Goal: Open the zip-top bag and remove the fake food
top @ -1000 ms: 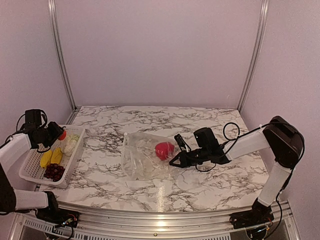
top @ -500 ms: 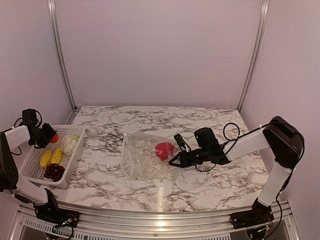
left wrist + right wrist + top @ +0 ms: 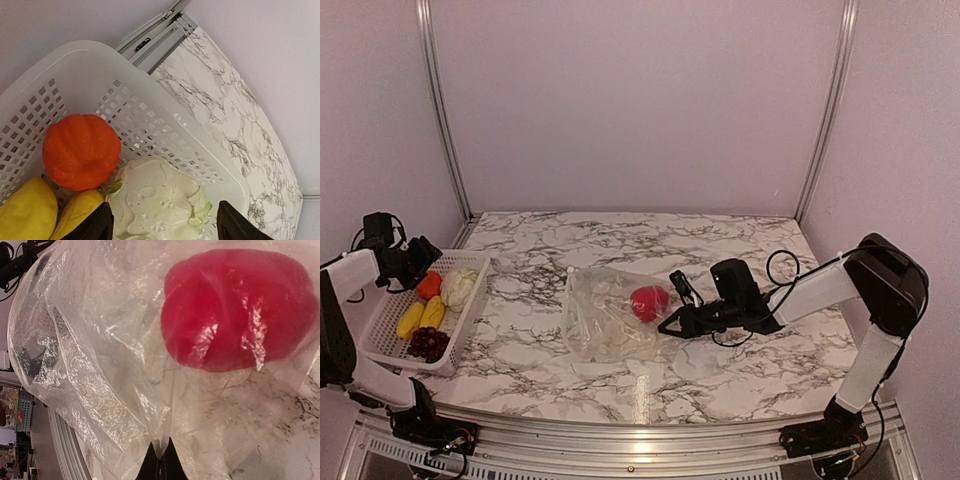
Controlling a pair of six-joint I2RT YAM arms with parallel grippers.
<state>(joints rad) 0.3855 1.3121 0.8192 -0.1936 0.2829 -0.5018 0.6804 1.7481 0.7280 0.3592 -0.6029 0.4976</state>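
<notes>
The clear zip-top bag [image 3: 610, 315] lies mid-table with the red round piece [image 3: 648, 301] inside; both fill the right wrist view, bag [image 3: 90, 365] and red piece [image 3: 240, 310]. My right gripper [image 3: 667, 326] is shut on a fold of the bag [image 3: 161, 452]. My left gripper [image 3: 418, 258] is open and empty above the white basket [image 3: 390, 335]. In the basket lie the orange piece [image 3: 81, 150], the cream-white lump [image 3: 160, 200], yellow pieces [image 3: 30, 212] and the dark grape bunch [image 3: 427, 343].
The white lattice basket [image 3: 150, 100] stands at the table's left edge by the metal frame post [image 3: 440, 110]. A black cable [image 3: 782, 262] loops behind the right arm. Marble tabletop [image 3: 720, 380] extends to the near rail.
My left gripper has let go of the orange piece, which now lies in the basket next to the cream-white lump. The right gripper keeps its hold on the bag.
</notes>
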